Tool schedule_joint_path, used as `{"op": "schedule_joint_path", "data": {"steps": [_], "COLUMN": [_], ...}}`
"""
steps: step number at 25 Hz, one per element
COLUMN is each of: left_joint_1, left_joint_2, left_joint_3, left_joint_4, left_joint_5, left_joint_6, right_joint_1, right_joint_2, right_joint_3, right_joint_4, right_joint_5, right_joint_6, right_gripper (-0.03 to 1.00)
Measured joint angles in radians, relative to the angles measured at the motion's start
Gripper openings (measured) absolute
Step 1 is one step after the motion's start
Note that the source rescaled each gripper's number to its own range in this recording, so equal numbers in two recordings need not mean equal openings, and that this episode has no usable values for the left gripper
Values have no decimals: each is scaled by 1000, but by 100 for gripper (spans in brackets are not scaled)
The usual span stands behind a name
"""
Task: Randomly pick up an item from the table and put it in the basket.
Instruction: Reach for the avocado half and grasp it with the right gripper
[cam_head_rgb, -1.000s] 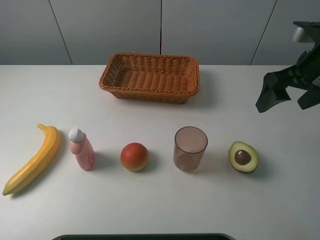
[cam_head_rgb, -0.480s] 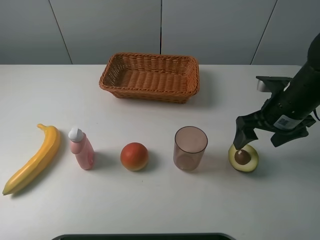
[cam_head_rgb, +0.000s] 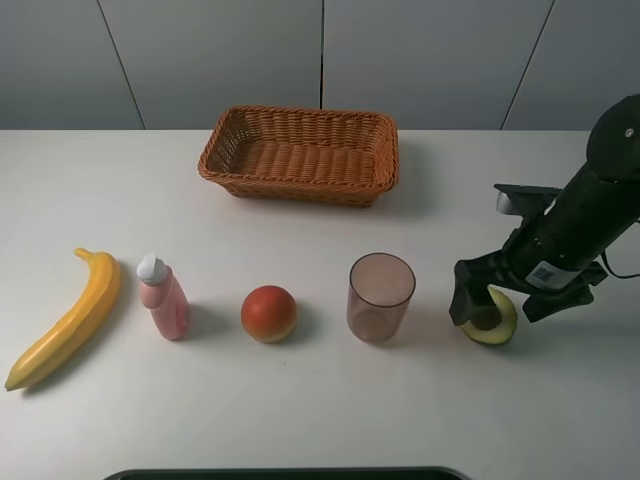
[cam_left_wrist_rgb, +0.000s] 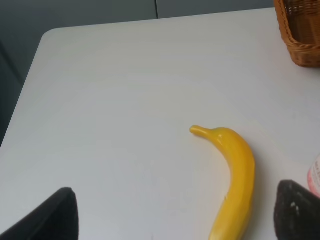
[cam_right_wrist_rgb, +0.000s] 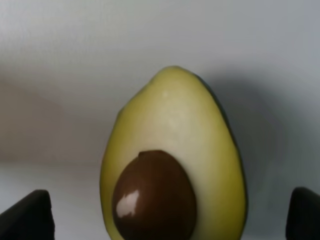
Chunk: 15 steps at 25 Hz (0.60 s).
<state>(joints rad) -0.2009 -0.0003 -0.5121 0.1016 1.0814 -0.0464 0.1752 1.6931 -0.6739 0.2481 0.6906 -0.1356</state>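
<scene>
Right gripper (cam_head_rgb: 498, 306) spread wide, jaws straddling the half avocado (cam_head_rgb: 497, 328), which lies on the table (cam_head_rgb: 300, 400) near the cup (cam_head_rgb: 380, 296) — not clamped yet. You have closing, lifting and the carry to the basket (cam_head_rgb: 290, 187) left.

1. The high camera looks down from the front at the whole white flat surface (cam_head_rgb: 300, 400), with the brown woven wicker basket (cam_head_rgb: 300, 185) at the back.
2. The left wrist camera looks down on the long yellow banana (cam_left_wrist_rgb: 242, 170), which the high view shares.
3. The right wrist camera sits very close over the green half avocado with brown pit (cam_right_wrist_rgb: 175, 130).
</scene>
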Motion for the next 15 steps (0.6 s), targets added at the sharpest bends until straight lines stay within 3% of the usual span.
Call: {"op": "schedule_joint_path", "data": {"steps": [15], "left_joint_1": [0], "left_joint_2": [0], "left_joint_3": [0], "left_joint_4": [0], "left_joint_5": [0], "left_joint_6": [0], "right_joint_1": [0], "right_joint_2": [60], "right_joint_3": [0], "right_joint_4": [6], "right_joint_5": [-31], "right_joint_6": [-14], "right_gripper": [100]}}
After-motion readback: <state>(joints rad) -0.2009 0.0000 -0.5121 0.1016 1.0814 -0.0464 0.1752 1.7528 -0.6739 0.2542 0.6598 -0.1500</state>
